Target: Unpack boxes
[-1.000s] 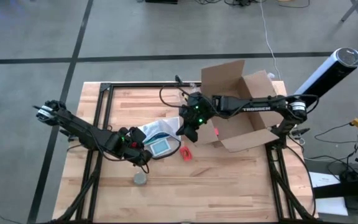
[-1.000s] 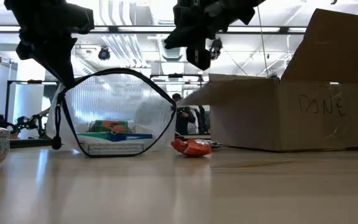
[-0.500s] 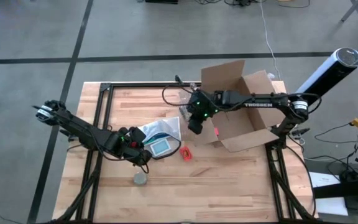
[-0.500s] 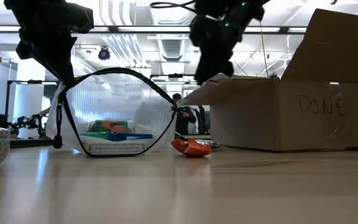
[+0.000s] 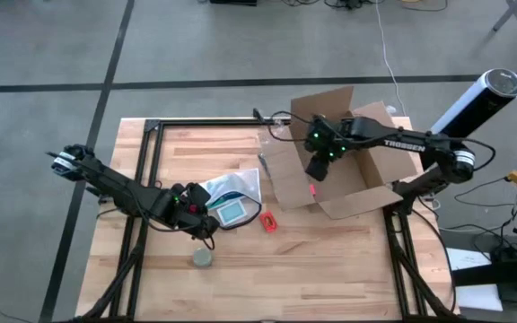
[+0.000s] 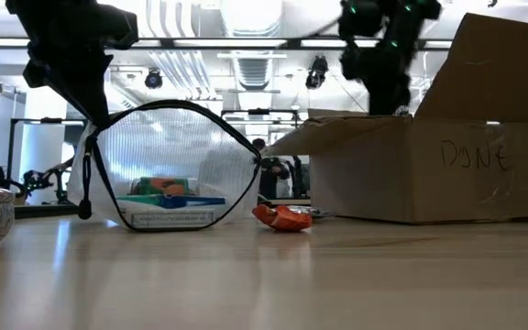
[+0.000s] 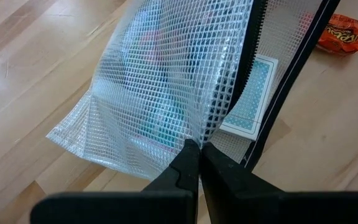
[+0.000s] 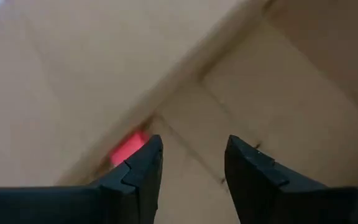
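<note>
Hovering over the open cardboard box (image 5: 339, 166), our right gripper (image 5: 315, 168) holds its fingers (image 8: 135, 171) parted above the box floor, gripping nothing. Our left gripper (image 7: 194, 149) has its fingers pinched shut on the mesh pouch (image 7: 179, 81) on the counter (image 5: 330, 251).

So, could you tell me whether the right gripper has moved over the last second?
Yes. In the high view the right gripper has gone from beside the pouch to over the open cardboard box, away from the red wrapper.
</note>
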